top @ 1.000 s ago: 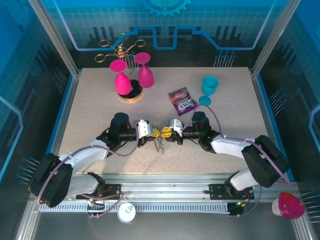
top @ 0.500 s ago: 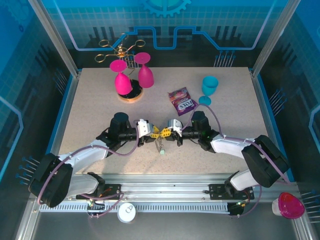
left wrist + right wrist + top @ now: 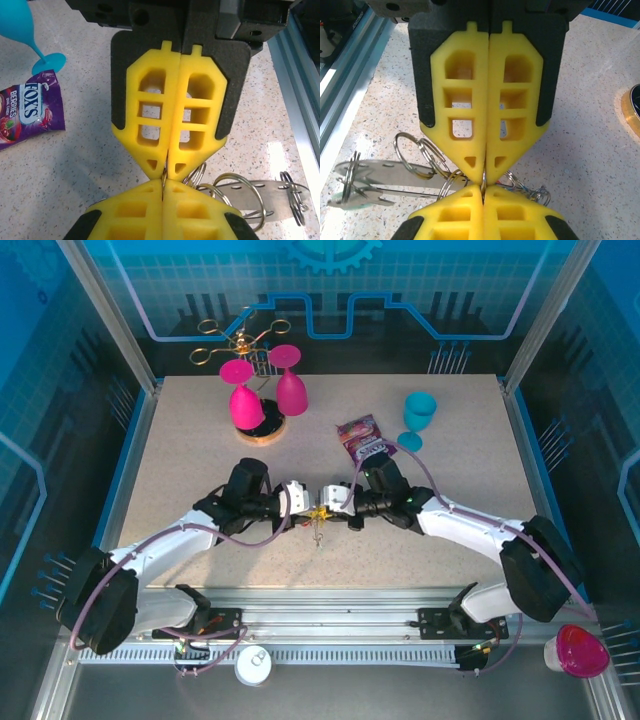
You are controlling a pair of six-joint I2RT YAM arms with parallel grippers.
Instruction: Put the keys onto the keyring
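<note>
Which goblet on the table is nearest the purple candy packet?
The teal goblet, right of the packet; the two pink goblets are farther left, by the rack.

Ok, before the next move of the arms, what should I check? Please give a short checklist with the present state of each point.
1. Left gripper shut on the keyring: ok.
2. Right gripper shut on the keyring: ok.
3. Ring gap opened for a key: cannot tell, hidden between the fingertips.
4. Keys beside the grippers, not under them: ok.
5. Candy packet apart from the fingertips: ok.
</note>
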